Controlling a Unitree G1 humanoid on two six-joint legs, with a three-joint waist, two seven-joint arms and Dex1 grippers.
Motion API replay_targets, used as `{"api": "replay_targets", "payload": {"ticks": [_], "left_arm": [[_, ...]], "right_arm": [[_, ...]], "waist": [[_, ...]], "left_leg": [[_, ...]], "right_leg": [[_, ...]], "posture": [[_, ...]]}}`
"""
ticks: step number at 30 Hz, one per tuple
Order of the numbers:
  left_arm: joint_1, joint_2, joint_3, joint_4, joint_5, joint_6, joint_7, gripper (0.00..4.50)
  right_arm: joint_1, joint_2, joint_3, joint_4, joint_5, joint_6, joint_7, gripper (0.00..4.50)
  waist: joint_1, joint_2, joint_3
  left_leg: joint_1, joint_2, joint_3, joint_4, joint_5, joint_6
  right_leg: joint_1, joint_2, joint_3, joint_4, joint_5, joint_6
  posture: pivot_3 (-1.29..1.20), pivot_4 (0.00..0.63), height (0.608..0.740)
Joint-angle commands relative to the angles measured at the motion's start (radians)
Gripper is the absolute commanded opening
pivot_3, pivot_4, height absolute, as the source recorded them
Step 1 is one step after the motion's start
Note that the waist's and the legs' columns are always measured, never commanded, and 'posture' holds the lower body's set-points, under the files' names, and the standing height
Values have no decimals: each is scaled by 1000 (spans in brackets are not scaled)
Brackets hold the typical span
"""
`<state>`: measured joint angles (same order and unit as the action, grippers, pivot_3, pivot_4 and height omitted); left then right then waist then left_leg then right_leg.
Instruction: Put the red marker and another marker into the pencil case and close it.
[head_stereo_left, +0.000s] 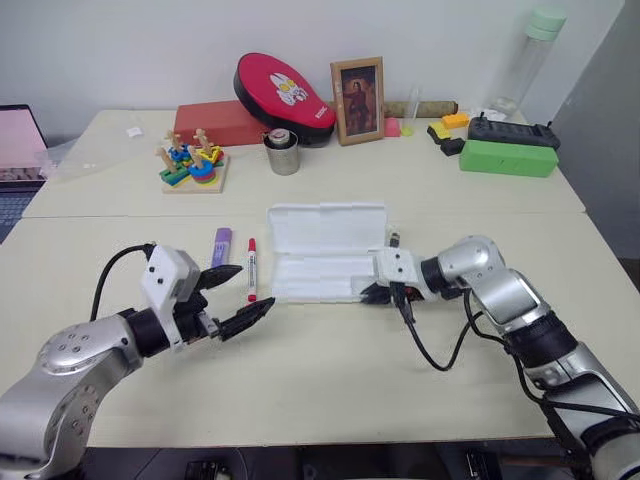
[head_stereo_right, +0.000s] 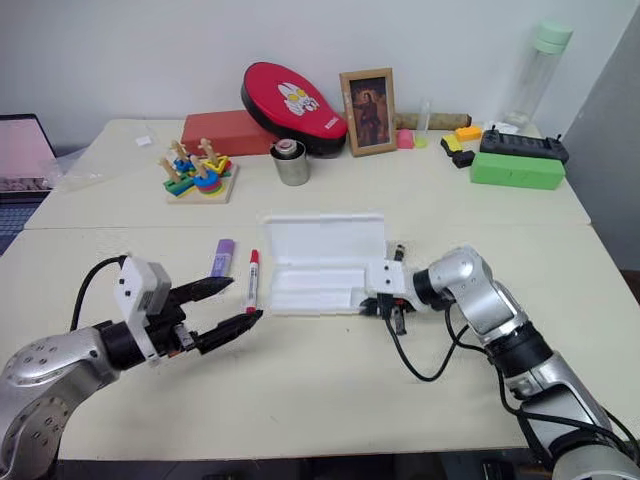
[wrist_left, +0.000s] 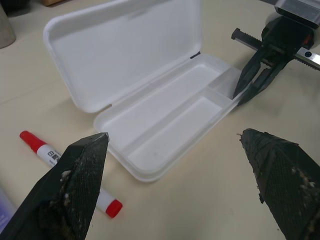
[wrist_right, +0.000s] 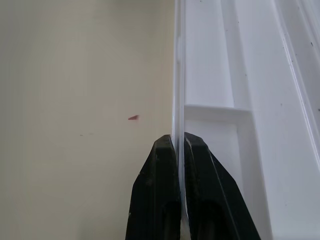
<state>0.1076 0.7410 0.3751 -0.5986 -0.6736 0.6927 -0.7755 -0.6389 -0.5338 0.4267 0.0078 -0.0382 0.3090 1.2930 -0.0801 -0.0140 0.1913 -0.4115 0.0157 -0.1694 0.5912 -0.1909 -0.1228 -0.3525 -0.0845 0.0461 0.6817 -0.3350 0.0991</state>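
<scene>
On the cream table (head_stereo_left: 330, 360), as the left eye view has it, the pencil case (head_stereo_left: 325, 262) lies open near the middle, its lid tipped back and its divided tray bare. Just to its left lies the red marker (head_stereo_left: 251, 270), and beside that, farther left, the purple highlighter (head_stereo_left: 221, 244); both rest on the tabletop, outside the case. The left gripper (head_stereo_left: 238, 296) hangs low over the table near the red marker's nearer end, its two black fingers spread wide with nothing between them. The right gripper (head_stereo_left: 374, 291) sits at the case's right end, its fingers pinched on the tray's rim. Along the back of the table stand a red oval case (head_stereo_left: 284, 86), a framed picture (head_stereo_left: 358, 100), a metal cup (head_stereo_left: 283, 153), a wooden stacking toy (head_stereo_left: 192, 162) and a green box (head_stereo_left: 508, 157). From the left wrist view, the left gripper's fingertips (wrist_left: 75, 185) stand far apart and empty, with the open case (wrist_left: 125, 70) and the red marker (wrist_left: 45, 155) on the table beyond them, and the right gripper (wrist_left: 252, 85) nipping the tray's far corner. From the right wrist view, the right gripper's fingers (wrist_right: 200, 180) are closed tight on the thin white edge of the tray (wrist_right: 240, 75), one finger inside and one outside the wall.
</scene>
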Motion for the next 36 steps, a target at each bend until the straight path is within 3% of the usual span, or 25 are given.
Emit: {"api": "replay_targets", "payload": {"ticks": [1,13,14,15,23,26,27,31,36], "left_arm": [[11,19,36,-46,-28,-4,0,4500],[-4,22,25,-41,-33,0,39,4500],[-5,14,20,-41,-34,4,52,4500],[-5,5,16,-39,-35,8,65,4500],[6,-48,2,-21,21,64,232,4500],[-22,-73,-2,18,64,107,334,4500],[-37,-82,-15,41,88,129,375,4500],[-86,-117,-51,92,125,192,462,4500],[-164,-156,-91,156,146,237,505,4500]], "right_arm": [[-1,-3,17,-58,9,-6,5,20],[-1,11,52,-45,-2,0,-3,20],[0,16,50,-52,3,8,-7,554],[0,21,47,-58,10,17,-9,599],[1,0,-17,-148,99,122,4,2561],[-8,-3,-75,-193,186,215,0,3303],[-17,0,-102,-206,222,255,-6,3358],[-45,12,-153,-225,277,326,-63,4453],[-55,16,-171,-222,294,348,-124,4453]], "waist": [[1,0,0],[1,0,0],[1,0,0],[1,0,0],[3,0,0],[5,0,0],[6,0,0],[8,0,0],[16,-1,0]], "left_leg": [[0,0,0,0,0,0],[0,0,0,0,0,0],[0,0,0,0,0,0],[0,0,0,0,0,0],[0,0,0,0,0,0],[0,0,0,0,0,0],[0,0,0,0,0,0],[0,0,0,0,0,0],[0,0,0,0,0,0]], "right_leg": [[0,0,0,0,0,0],[0,0,0,-1,0,0],[0,0,0,0,0,0],[0,0,0,0,0,0],[0,0,0,0,0,0],[0,0,0,0,0,0],[0,0,0,0,0,0],[0,0,0,0,0,0],[0,0,0,0,0,0]], "posture": [[0,150,740],[0,150,740],[0,150,740],[0,150,740],[0,150,740],[0,150,740],[0,150,740],[0,150,740],[0,150,740]]}}
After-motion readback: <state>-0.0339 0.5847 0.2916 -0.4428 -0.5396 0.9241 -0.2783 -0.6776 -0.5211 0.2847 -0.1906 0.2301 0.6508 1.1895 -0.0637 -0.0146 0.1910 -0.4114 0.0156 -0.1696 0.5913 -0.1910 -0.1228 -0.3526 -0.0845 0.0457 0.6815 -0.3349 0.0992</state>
